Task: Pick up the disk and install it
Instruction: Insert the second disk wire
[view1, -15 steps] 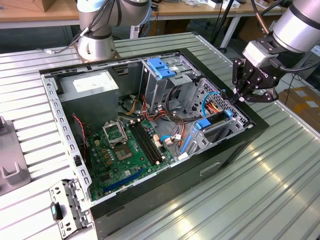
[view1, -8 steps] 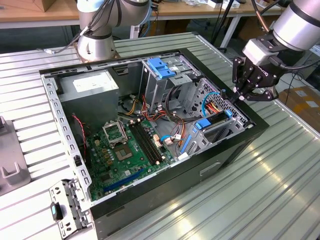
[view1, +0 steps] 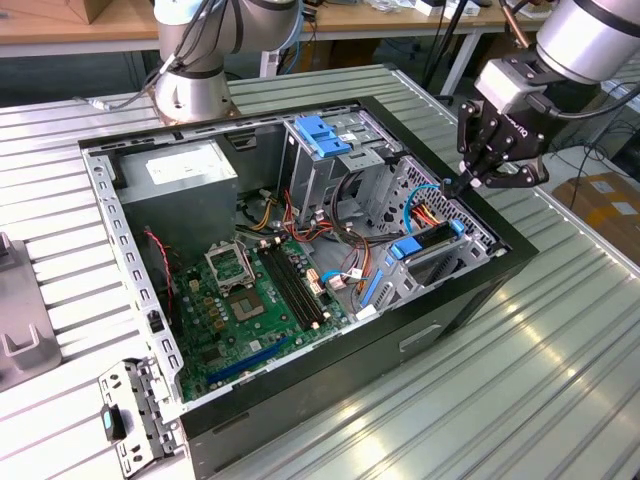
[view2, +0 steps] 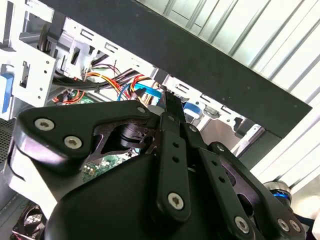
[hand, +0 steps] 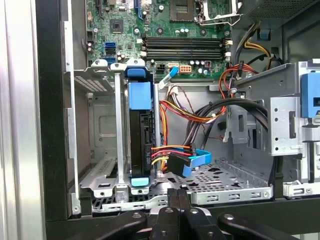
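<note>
On the exterior view's left, a grey ribbed worktop (view1: 60, 290) carried a loose perforated metal bracket (view1: 135, 415) just beside the near corner of an open black computer case (view1: 330, 360). Inside the case, a grey power supply (view1: 180, 175) sat toward the far left corner, and a green motherboard (view1: 250, 305) lay flat on the case floor, its empty processor socket (view1: 228, 265) beside the black memory slots (view1: 295, 285). Farther right stood a metal drive cage (view1: 330, 160) topped with a bright-blue ribbed latch (view1: 320, 135). Bundled red, yellow and black wires (view1: 340, 235) ran between the cage and the board.

The disk (view1: 425, 245) stood on edge in the bay at the case's right end, its light-blue carrier tab showing at the top; in the first wrist view the disk (hand: 140, 135) sat upright between the metal rails of that bay, with a power plug and a flat light-blue data cable (hand: 195, 160) connected beside it.

At the exterior view's right, the black gripper (view1: 470, 182) hung from the arm over the case's right wall, just above the bay and holding nothing. Its fingers (view2: 172, 112) met together at the tips in the second wrist view, pressed side by side in the first wrist view as well (hand: 177, 200). A second arm's base (view1: 195, 90) stood behind the case.
</note>
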